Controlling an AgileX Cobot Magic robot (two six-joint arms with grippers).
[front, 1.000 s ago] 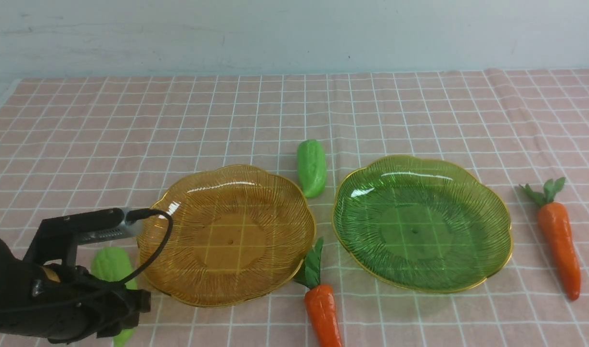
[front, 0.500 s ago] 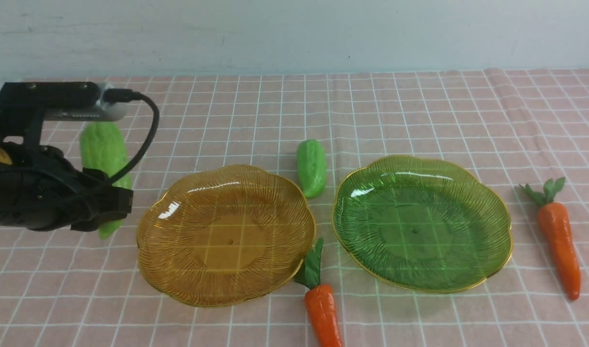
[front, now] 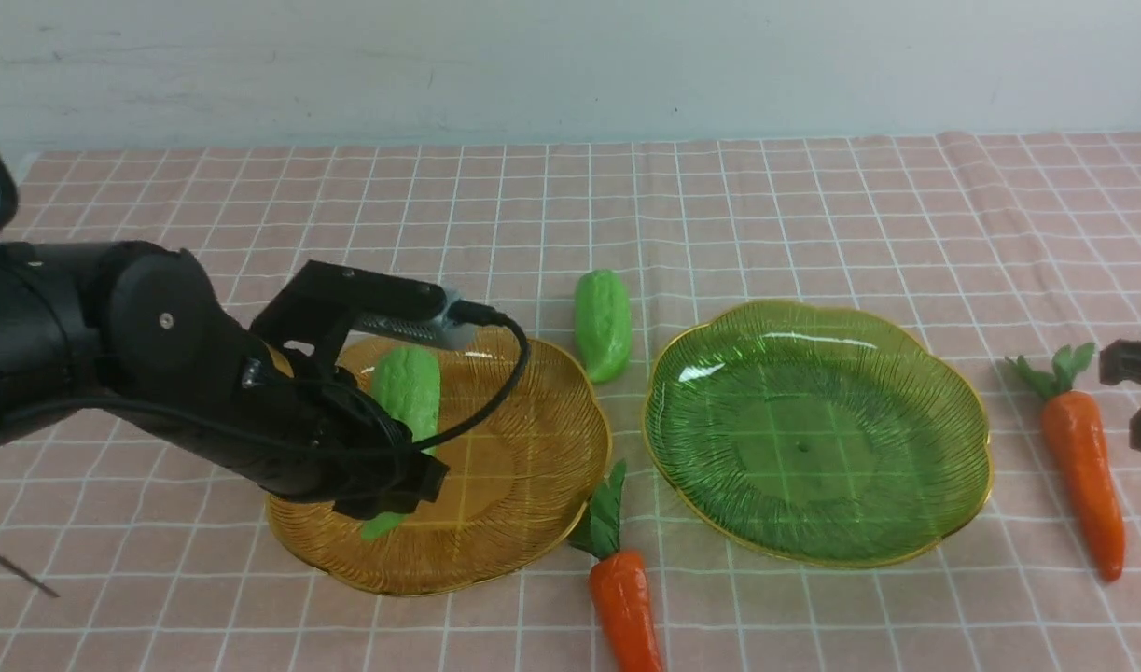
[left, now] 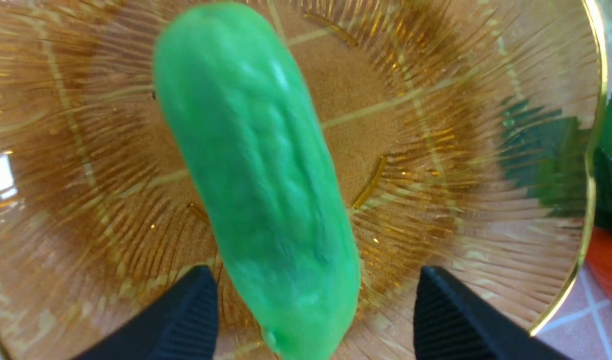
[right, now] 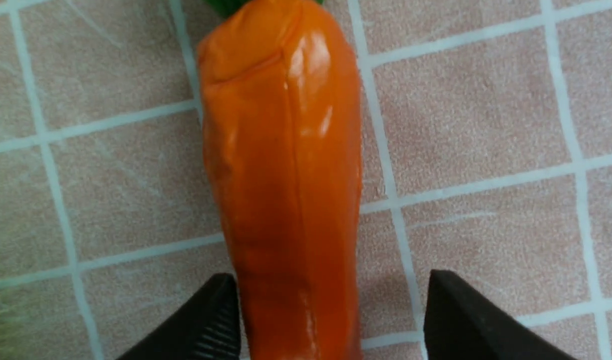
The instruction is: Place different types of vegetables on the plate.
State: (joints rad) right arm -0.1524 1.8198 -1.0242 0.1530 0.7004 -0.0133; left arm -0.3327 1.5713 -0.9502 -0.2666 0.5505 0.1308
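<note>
In the front view your left gripper (front: 397, 490) hangs over the amber plate (front: 542, 439), with the light-green gourd (front: 407, 387) tilted steeply between its jaws above the plate's left half. Your right gripper (front: 1134, 392) only just shows at the edge, beside the right carrot (front: 1083, 467), which lies on the checked cloth (front: 813, 215). In the left wrist view the fingers (left: 185, 320) stand apart, with a gap on either side of the blurred gourd, so it's released; you cannot tell whether it rests on the plate. In the right wrist view the spread fingertips (right: 456, 315) flank the carrot's orange body, one close against it and the other clear, gripping nothing
</note>
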